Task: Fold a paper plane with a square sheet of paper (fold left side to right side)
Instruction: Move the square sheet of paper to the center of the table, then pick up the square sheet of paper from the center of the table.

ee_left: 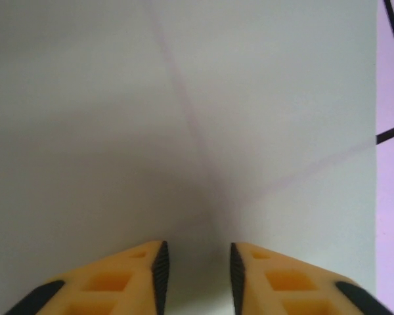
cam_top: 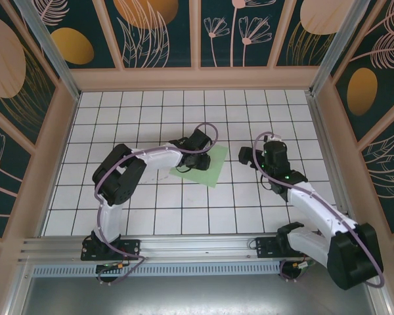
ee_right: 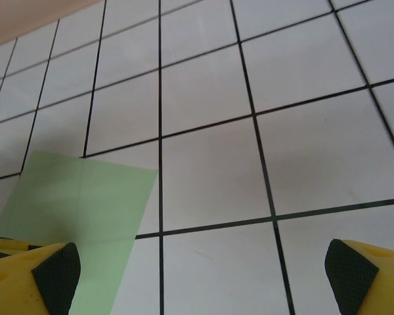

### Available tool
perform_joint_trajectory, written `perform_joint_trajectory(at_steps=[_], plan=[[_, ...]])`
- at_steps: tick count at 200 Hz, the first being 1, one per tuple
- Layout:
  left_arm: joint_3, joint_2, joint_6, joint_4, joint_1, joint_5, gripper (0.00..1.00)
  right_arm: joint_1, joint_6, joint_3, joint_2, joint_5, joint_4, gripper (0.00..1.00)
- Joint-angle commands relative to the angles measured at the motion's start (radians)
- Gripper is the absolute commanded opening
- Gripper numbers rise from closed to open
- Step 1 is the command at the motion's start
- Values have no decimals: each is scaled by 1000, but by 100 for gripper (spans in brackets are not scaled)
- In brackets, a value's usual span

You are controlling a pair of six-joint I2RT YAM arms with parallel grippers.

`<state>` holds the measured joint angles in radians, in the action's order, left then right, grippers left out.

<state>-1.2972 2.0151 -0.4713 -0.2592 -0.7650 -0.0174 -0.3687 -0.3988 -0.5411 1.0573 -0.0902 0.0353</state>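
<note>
The square sheet of paper (cam_top: 209, 169) lies flat, pale mint green, on the white tiled floor near the middle. My left gripper (cam_top: 192, 152) hovers low over its left part. In the left wrist view the paper (ee_left: 184, 118) spreads under the camera with faint crease lines. The left gripper (ee_left: 197, 275) is open by a narrow gap with nothing between its pads. My right gripper (cam_top: 246, 157) stands just right of the sheet, apart from it. In the right wrist view it (ee_right: 200, 282) is wide open over bare tiles, with the paper's corner (ee_right: 79, 210) beside its left fingertip (ee_right: 56, 272).
Patterned walls (cam_top: 197, 33) with wooden frames close off the back and both sides of the tiled floor (cam_top: 184, 111). An aluminium rail (cam_top: 197, 246) runs along the near edge, where both arm bases sit.
</note>
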Motion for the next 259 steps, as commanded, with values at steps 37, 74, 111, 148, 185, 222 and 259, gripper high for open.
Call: perform_joint_trajectory(at_steps=[37,74,111,148,185,222,259], plan=[[166,-256,-31,84,110,-110,46,-43,-17,-127,297,71,-162,99],[230,-258,-29,114,178,-177,45,-70,-17,-252,508,71,-183,99],[261,-221,-39,138,188,-181,44,-106,-2,-362,646,51,-151,99],[296,-202,-45,149,188,-177,41,-124,-3,-412,727,44,-133,99],[348,-202,-55,166,187,-182,39,-142,0,-446,786,64,-112,99],[375,-205,-59,172,188,-174,37,-162,-10,-465,825,70,-90,99],[381,-205,-61,179,186,-174,34,-187,-26,-464,838,124,-88,99]])
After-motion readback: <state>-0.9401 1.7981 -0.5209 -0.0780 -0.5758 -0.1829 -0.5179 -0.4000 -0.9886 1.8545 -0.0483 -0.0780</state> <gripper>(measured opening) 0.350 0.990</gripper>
